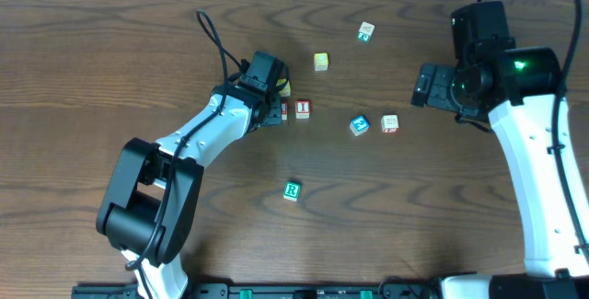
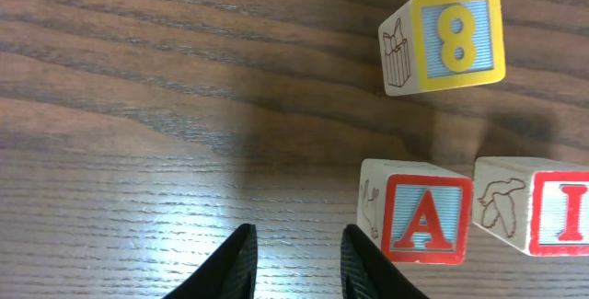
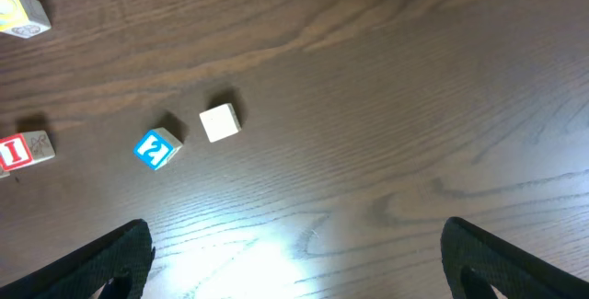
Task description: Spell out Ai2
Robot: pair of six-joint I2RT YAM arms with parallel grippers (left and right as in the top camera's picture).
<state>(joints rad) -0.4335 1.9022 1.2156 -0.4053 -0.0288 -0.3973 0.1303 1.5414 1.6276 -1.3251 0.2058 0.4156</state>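
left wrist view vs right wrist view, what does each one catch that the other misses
Only the left wrist view shows the A block, the 8 block and the left hand, its fingers a narrow gap apart with nothing between. Only the right wrist view shows the blue block, the plain block beside it and the wide-open right hand. Both show the I block and the wooden table.

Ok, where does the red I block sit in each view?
Overhead: red I block, near the picture's centre.
Left wrist: red I block at the right edge, lower half, cut off.
Right wrist: red I block at the left edge, cut off.
Landmark: the blue block, to its right in overhead and right wrist; absent from left wrist.
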